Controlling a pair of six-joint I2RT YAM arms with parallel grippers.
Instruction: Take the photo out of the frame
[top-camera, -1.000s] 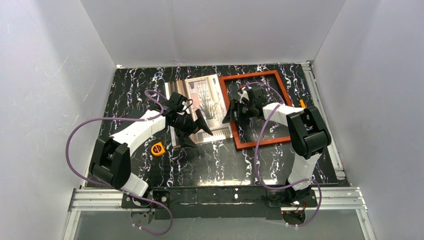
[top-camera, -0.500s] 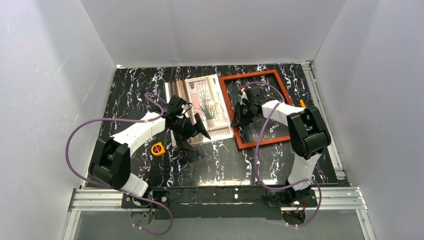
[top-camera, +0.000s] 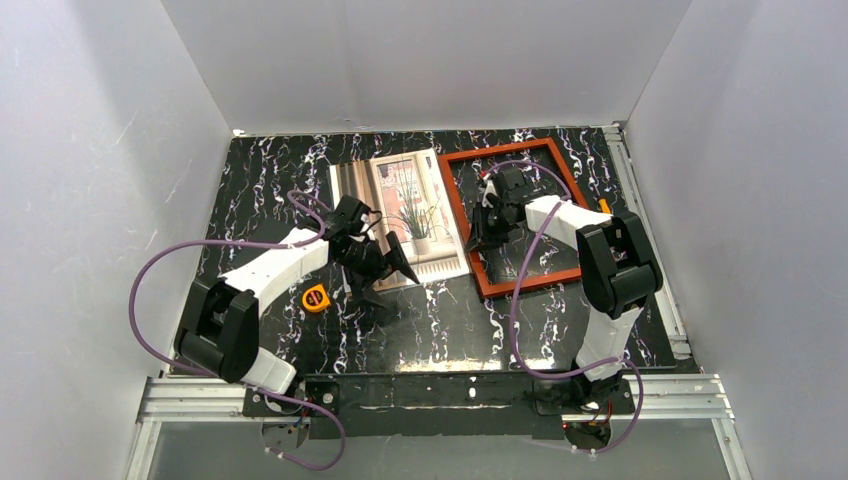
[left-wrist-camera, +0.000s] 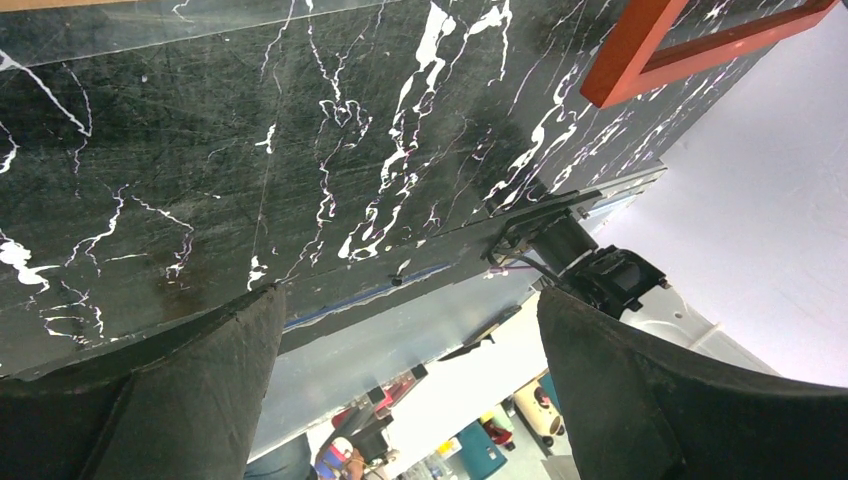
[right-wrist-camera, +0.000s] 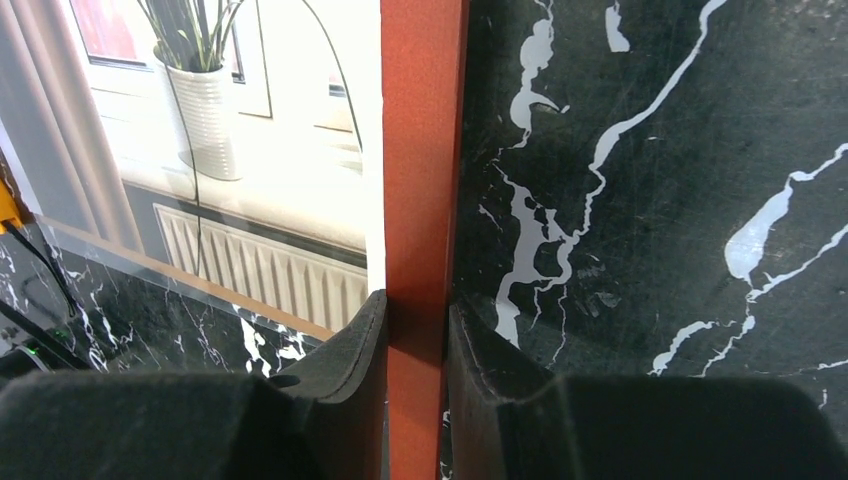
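The photo (top-camera: 395, 205), a print of a window with curtains and a potted plant, lies flat on the black marbled table, left of the frame. The frame (top-camera: 500, 152) is a hollow red-brown border with bare table showing inside it. My right gripper (top-camera: 478, 236) is shut on the frame's left bar. In the right wrist view both pads press that bar (right-wrist-camera: 422, 150) at my right gripper (right-wrist-camera: 418, 330), with the photo (right-wrist-camera: 250, 150) just to its left. My left gripper (top-camera: 383, 280) hangs open over the photo's near edge, and in its wrist view my left gripper (left-wrist-camera: 410, 300) holds nothing; a frame corner (left-wrist-camera: 650, 50) shows there.
A small orange round object (top-camera: 315, 297) lies on the table (top-camera: 440, 320) near the left forearm. Another small orange item (top-camera: 604, 207) sits by the frame's right side. White walls enclose the table on three sides. A metal rail (top-camera: 450, 390) runs along the near edge.
My right gripper has shut on the frame's left bar. The left gripper has drawn back a little toward the near left, staying open.
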